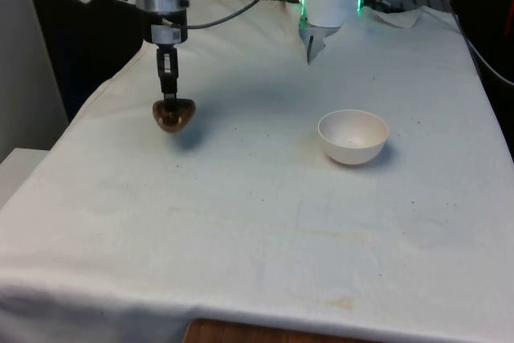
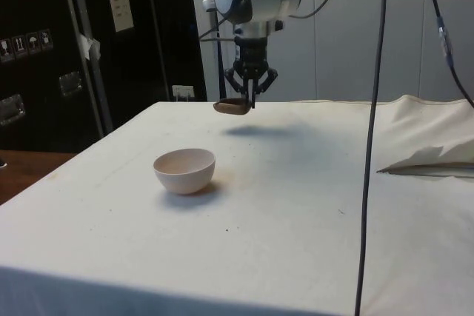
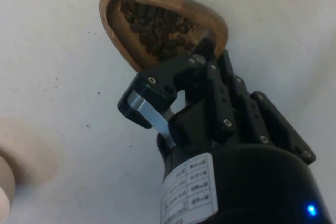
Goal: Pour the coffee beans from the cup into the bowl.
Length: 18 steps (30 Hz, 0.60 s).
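Pincer [image 1: 168,99]: clenched on the rim of the cup [image 1: 173,114], at the upper left of the front view and upper centre of the side view.
Cup: a small brown teardrop-shaped dish, held clear of the tabletop [image 1: 241,230] with its shadow just beside it; roughly level, perhaps slightly tipped.
Coffee beans [image 3: 156,29]: heaped inside the cup, seen in the wrist view; none lying on the cloth as far as I can tell.
Bowl [image 1: 353,136]: white, upright, empty, right of centre in the front view, left of centre in the side view; well apart from the cup.
Task status: in my judgement the pour is not yet done; the cup must first be carried over the bowl.
Risk 1: the grip is on one edge only, so the cup could pivot or slip during travel and shed beans onto the cloth.
Risk 2: the cup is shallow and well filled; a jolt or early tilt would spill beans short of the bowl.
Risk 3: pouring from too high or off-centre could bounce beans out, or nudge the light bowl.
Writing: a white label on the pincer body carries small print, too fine to read; no brand legible.
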Motion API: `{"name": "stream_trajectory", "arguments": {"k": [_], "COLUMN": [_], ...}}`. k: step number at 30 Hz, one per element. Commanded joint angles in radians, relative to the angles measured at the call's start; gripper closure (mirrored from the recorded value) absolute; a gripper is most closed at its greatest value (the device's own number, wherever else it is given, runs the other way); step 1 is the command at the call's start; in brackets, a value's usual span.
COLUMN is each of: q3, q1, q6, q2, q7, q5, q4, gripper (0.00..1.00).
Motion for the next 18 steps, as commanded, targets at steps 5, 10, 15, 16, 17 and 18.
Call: {"name": "stream_trajectory", "arguments": {"k": [5,10,15,16,17,18], "q3": [-0.002,0.002,0.007,0.010,0.009,0.010], "q1": [0.016,0.026,0.037,0.030,0.038,0.039], "q6": [-0.001,0.001,0.003,0.000,0.003,0.003], "q2": [-0.026,-0.045,-0.065,-0.056,-0.068,-0.071], "q7": [0.001,0.002,0.001,-0.002,0.001,0.001], "q5": [-0.016,-0.030,-0.042,-0.036,-0.044,-0.046], "q4": [-0.022,-0.039,-0.059,-0.049,-0.062,-0.065], "gripper": [1.00,1.00,1.00,1.00,1.00,1.00]}}
